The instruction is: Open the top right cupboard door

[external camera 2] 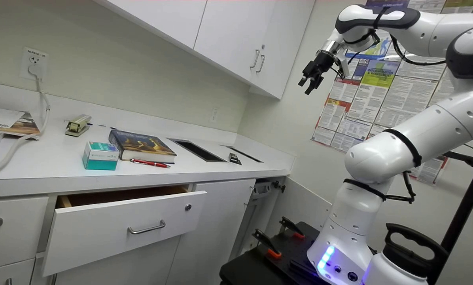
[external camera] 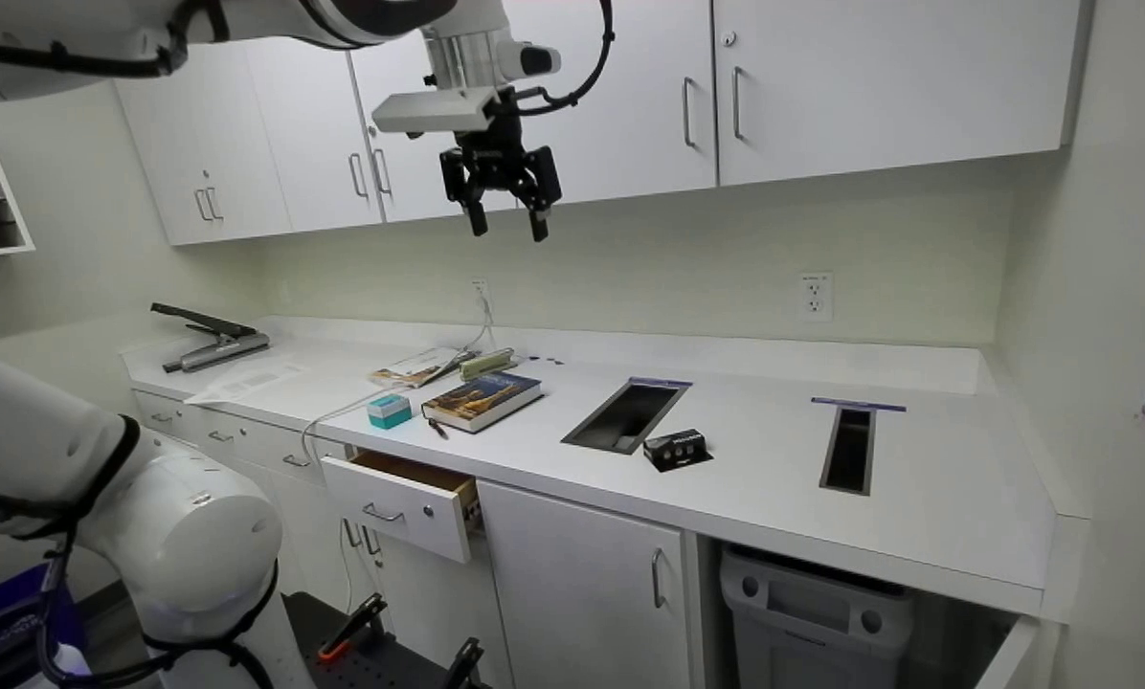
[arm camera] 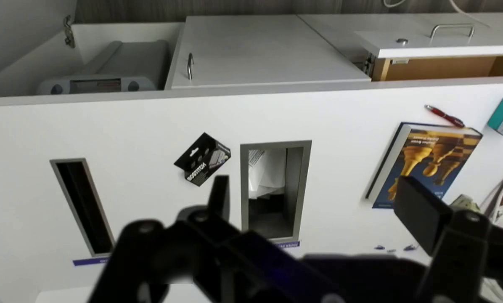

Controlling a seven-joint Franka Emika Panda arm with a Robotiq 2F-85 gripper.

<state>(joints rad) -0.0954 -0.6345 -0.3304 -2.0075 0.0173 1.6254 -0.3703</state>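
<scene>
The top right cupboard door (external camera: 893,91) is flat, white and shut in an exterior view. Its short vertical silver handle (external camera: 736,102) is near its left edge, beside the handle of the narrower door. The door also shows shut in an exterior view (external camera 2: 284,59), with its handle (external camera 2: 261,63). The door is out of the wrist view. My black gripper (external camera: 508,228) points down, left of the handle and lower than it in that exterior view. It also shows in an exterior view (external camera 2: 306,86). In the wrist view the gripper's fingers (arm camera: 313,185) are wide apart with nothing between them.
Below is the white countertop (external camera: 955,478) with two cutouts (external camera: 627,416), a black box (external camera: 678,450), a book (external camera: 483,399) and a teal box (external camera: 390,411). A drawer (external camera: 400,502) stands open under it. A side wall (external camera: 1123,287) is right of the cupboard.
</scene>
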